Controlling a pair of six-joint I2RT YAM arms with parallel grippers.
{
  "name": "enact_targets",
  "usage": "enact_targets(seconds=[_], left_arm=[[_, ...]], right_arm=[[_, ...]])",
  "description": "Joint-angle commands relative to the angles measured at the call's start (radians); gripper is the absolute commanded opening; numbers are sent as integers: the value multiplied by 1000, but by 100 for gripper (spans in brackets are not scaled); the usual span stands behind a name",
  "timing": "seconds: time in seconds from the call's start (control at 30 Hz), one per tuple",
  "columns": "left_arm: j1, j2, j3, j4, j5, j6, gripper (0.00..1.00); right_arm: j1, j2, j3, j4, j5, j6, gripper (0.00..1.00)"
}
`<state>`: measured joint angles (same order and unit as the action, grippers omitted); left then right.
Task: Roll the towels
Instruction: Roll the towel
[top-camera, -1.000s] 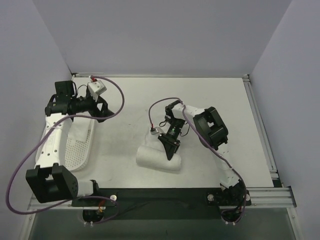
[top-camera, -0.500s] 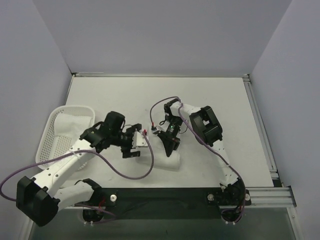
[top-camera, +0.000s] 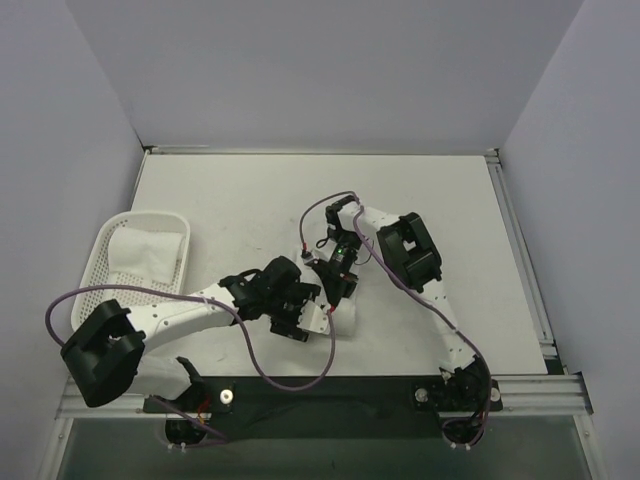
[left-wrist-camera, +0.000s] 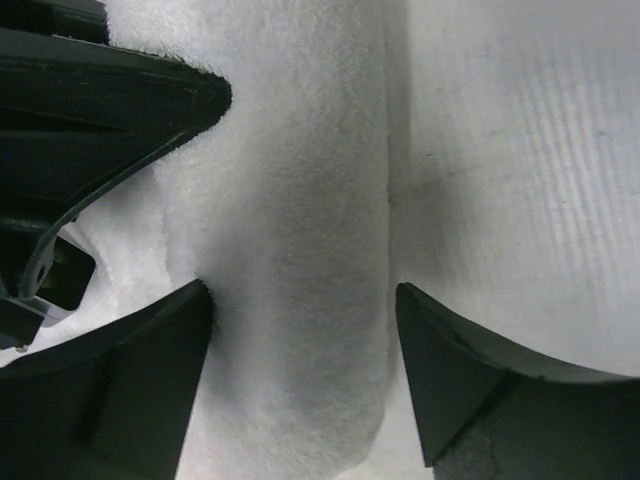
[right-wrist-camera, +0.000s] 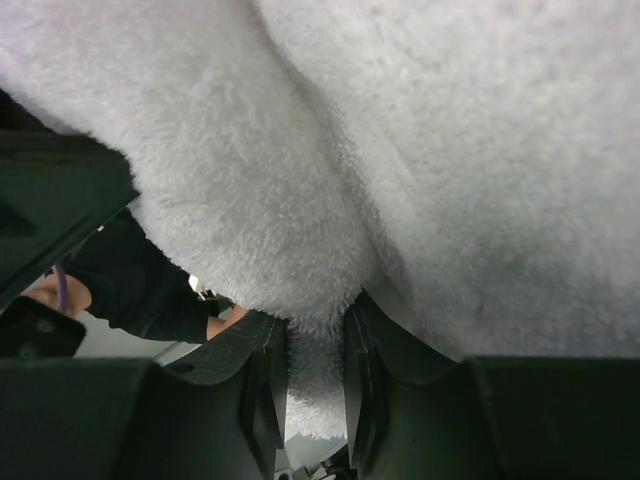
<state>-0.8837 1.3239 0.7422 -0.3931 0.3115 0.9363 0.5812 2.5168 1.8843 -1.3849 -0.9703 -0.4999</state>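
Swung over from the perforated plastic basket (top-camera: 95, 275), our left gripper (left-wrist-camera: 302, 292) straddles, jaws spread, the soft white terry rolled towel (left-wrist-camera: 290, 170) in the middle of the counter (top-camera: 450, 200), while our right gripper (right-wrist-camera: 316, 345) pinches its fluffy fold.

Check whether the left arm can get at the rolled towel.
Probably yes: the left end effector stands open astride the towel, and the right end effector, pinching a fold of it, leaves that stretch free.
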Motion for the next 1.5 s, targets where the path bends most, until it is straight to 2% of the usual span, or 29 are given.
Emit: enact_targets(seconds=[0.0,0.03,0.07,0.1,0.2,0.3,0.33,0.37,0.53,0.57,0.67,0.87,0.97,1.13,1.27,1.37,1.4,1.47], left_arm=[[-12,55,-29,114,-86,30,79],[-12,66,-33,109,-95,26,71],[-12,83,-36,97,-101,22,49],[-12,87,-40,88,-98,4,41],[-12,101,-27,8,-39,-37,24],[-9,136,17,-108,50,-73,18],[3,149,32,-136,78,-79,18],[9,173,49,-197,105,-83,18],[100,280,242,-430,329,-80,17],[135,326,279,-520,356,-67,15],[216,406,374,-620,441,-37,12],[310,627,578,-788,507,10,18],[359,780,686,-899,527,39,18],[443,1029,963,-1140,606,120,18],[485,1129,1079,-1187,618,136,20],[496,1175,1119,-1184,597,128,21],[496,1183,1123,-1184,595,131,22],[496,1199,1123,-1184,592,137,24]], right_arm=[[-9,45,16,112,136,31,2],[-12,43,15,113,137,34,3],[-14,40,12,115,137,34,4],[-17,34,10,116,136,34,6],[-37,10,38,126,139,60,14],[-75,-59,71,129,147,69,28],[-89,-82,93,130,150,69,32],[-113,-132,101,135,157,69,41],[-201,-309,85,205,173,60,55],[-214,-367,72,219,176,60,55],[-279,-495,3,311,170,86,55],[-336,-729,-100,379,180,52,55],[-330,-855,-252,409,185,38,54],[-221,-1021,-523,466,251,26,54],[-78,-1107,-609,521,346,32,54],[63,-1145,-637,582,484,37,54],[145,-1150,-646,636,590,34,55],[225,-1144,-684,700,707,9,59]])
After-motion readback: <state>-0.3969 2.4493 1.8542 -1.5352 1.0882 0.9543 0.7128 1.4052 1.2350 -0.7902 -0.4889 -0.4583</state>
